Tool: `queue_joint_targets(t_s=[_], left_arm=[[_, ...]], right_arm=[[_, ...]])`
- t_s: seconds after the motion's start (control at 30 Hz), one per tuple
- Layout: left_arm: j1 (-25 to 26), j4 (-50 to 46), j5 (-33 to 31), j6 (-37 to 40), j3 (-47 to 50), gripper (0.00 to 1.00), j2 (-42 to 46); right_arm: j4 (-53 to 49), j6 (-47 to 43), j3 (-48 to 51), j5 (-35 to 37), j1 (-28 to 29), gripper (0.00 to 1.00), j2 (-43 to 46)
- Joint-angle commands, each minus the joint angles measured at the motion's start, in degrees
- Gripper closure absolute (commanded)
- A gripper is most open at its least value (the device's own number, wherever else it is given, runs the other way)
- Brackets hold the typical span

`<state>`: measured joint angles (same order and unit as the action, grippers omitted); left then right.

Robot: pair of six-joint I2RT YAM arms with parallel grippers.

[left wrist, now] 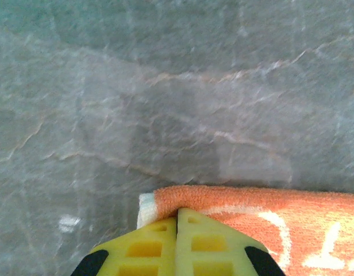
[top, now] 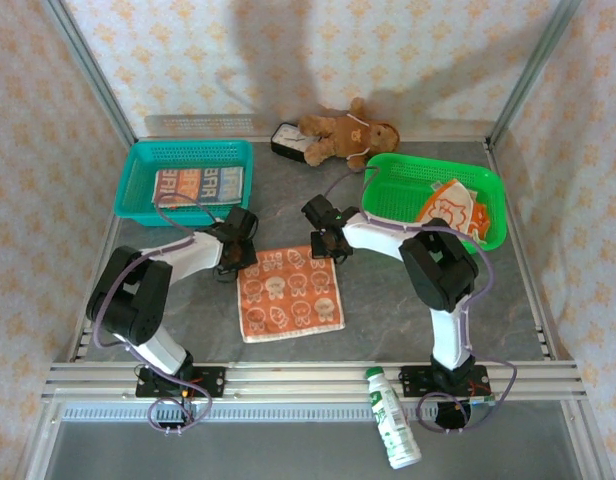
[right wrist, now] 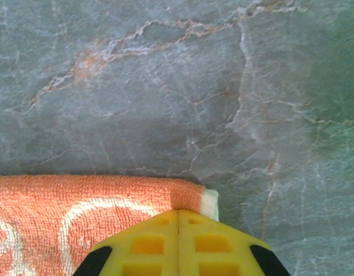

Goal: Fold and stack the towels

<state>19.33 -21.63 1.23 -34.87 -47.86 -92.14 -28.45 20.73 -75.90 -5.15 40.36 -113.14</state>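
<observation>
Starting at your near edge, a white-and-green bottle lies on the rail beside the right arm's base. Beyond it, a bear-print towel, orange and white, is spread flat on the grey table between your two arms. You have the left gripper down at that towel's far left corner and the right gripper at its far right corner. Each pair of yellow fingers is pressed together with no gap, tips right at the white-hemmed edge, and neither wrist view lets you tell whether any cloth is pinched between them. Farther back on your left, the teal basket holds the striped towel with block letters, lying flat. Farther back on your right, the green basket holds a crumpled orange-and-white towel. Farthest of all, the brown teddy bear lies against the back wall, between the baskets.
</observation>
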Motion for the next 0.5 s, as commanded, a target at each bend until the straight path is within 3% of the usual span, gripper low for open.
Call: queue_joint_targets(t_s=[0.0,0.27,0.33,0.47], left_arm=[[-0.6,-3.6,-2.9,-0.4,3.8,1.0,2.9],[-0.5,-6.6,-0.4,0.0,2.8,1.0,8.8],[-0.7,-7.6,-1.1,0.2,1.5,0.99,9.9],[-2.6,-7.8,-1.3,1.0,0.4,0.88,9.6]], right_arm=[[-1.5,0.0,2.2,-2.0,1.0,1.0,1.8],[-1.8,1.6,1.1,-2.2,1.9,1.0,3.4],[-2.0,2.1,0.0,-2.6,1.5,0.95,3.8],[-2.5,3.3,-1.2,-3.4,-0.5,0.84,3.8]])
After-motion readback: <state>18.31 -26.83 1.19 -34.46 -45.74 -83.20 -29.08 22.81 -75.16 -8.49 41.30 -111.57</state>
